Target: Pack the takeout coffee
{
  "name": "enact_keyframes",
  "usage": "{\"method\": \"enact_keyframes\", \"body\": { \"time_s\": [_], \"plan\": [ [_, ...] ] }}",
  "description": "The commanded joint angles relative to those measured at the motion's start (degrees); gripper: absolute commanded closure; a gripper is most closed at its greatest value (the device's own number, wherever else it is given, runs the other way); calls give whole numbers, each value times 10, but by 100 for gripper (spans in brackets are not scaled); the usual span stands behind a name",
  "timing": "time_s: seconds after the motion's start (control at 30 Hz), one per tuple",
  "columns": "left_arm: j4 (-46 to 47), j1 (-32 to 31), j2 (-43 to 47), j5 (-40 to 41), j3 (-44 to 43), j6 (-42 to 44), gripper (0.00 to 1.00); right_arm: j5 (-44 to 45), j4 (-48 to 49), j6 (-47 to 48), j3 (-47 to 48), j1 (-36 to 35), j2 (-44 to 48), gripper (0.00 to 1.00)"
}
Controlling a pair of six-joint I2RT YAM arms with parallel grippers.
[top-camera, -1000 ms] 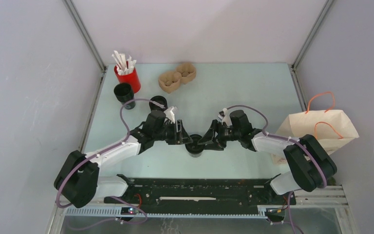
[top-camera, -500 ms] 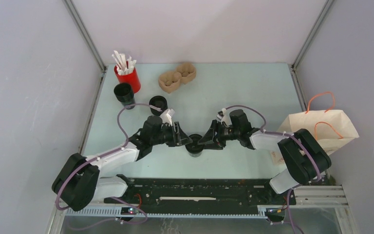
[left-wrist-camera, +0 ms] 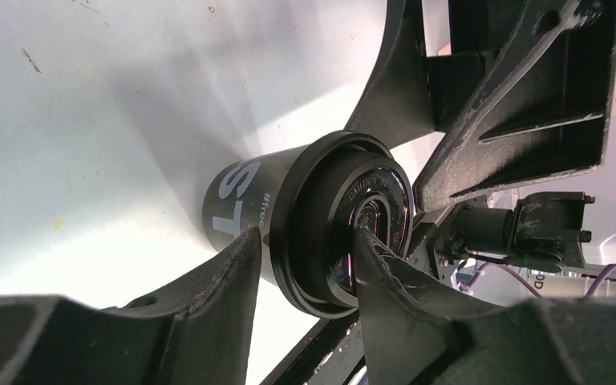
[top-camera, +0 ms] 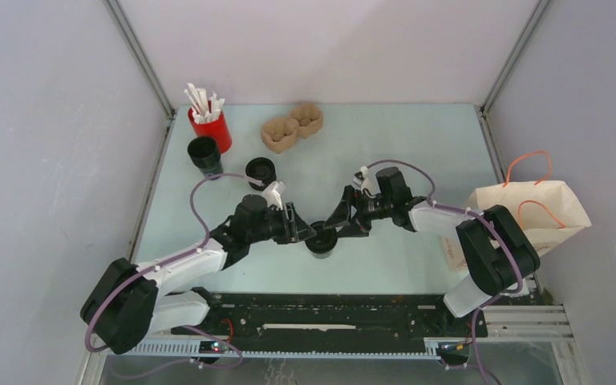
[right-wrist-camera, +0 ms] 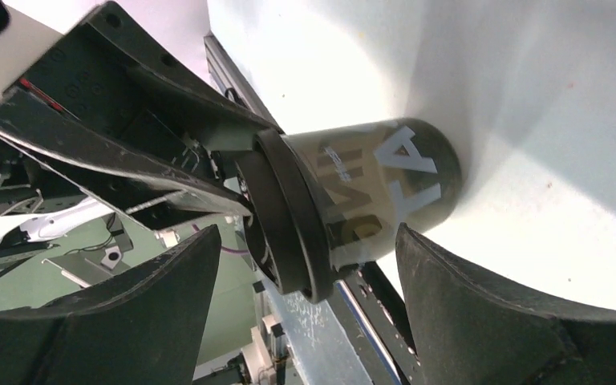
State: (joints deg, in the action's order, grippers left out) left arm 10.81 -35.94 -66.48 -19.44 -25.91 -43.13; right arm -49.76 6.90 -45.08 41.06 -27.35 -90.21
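The takeout coffee (top-camera: 321,242), a small black cup with its black lid on, stands upright on the table near the front middle. My left gripper (top-camera: 309,233) is at its left. In the left wrist view the left gripper (left-wrist-camera: 306,234) is part open around the cup's (left-wrist-camera: 245,192) top: one finger lies on the lid (left-wrist-camera: 369,208), the other against the wall under the rim. My right gripper (top-camera: 346,225) is just right of the cup, open. In the right wrist view its jaws (right-wrist-camera: 309,234) stand wide apart, and the cup (right-wrist-camera: 385,188) is beyond them, untouched.
A brown paper bag (top-camera: 533,210) with orange handles lies at the right edge. At the back left are a red cup of white sticks (top-camera: 209,128), an open black cup (top-camera: 204,152), a squat black round piece (top-camera: 261,170) and a brown pulp carrier (top-camera: 291,127). A black rail (top-camera: 329,309) runs along the front.
My right gripper has opened wider and moved a little toward the back. My left arm has shifted slightly but stays at the cup. The cup has not moved.
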Motion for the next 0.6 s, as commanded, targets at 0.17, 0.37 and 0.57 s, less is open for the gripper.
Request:
{"method": "enact_keyframes", "body": {
  "time_s": [0.17, 0.37, 0.57],
  "plan": [
    [-93, -18, -29, 61, 2, 26, 50, -12, 44, -5, 13, 5, -82, 15],
    [-87, -21, -34, 73, 27, 21, 51, 18, 104, -13, -34, 15, -151, 32],
    [-90, -23, -14, 69, 31, 20, 51, -1, 64, -13, -27, 14, -44, 22]
  ]
}}
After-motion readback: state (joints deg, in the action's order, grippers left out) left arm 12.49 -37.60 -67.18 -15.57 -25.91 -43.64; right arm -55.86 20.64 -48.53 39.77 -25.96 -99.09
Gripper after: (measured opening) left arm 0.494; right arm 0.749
